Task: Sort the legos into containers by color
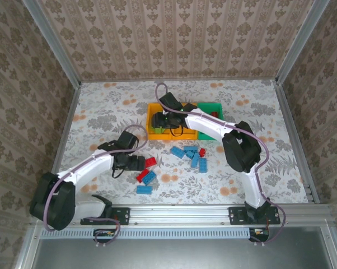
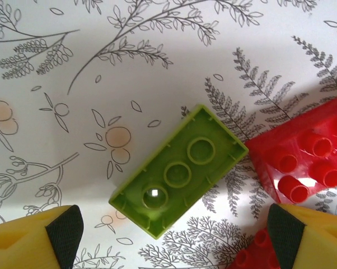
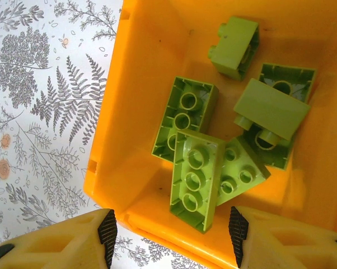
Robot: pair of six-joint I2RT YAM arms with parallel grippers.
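The right gripper hangs released over the orange bin, where about six light green bricks lie heaped, so that colour looks nearly dealt with. The left gripper is spread wide above one more green brick, which lies studs-down on the surface just beside a red brick; it grasps nothing. Further out, a cluster of blue bricks and several red bricks lie loose in front of the bins. I'd reckon the sorting is roughly midway, with blue apparently untouched.
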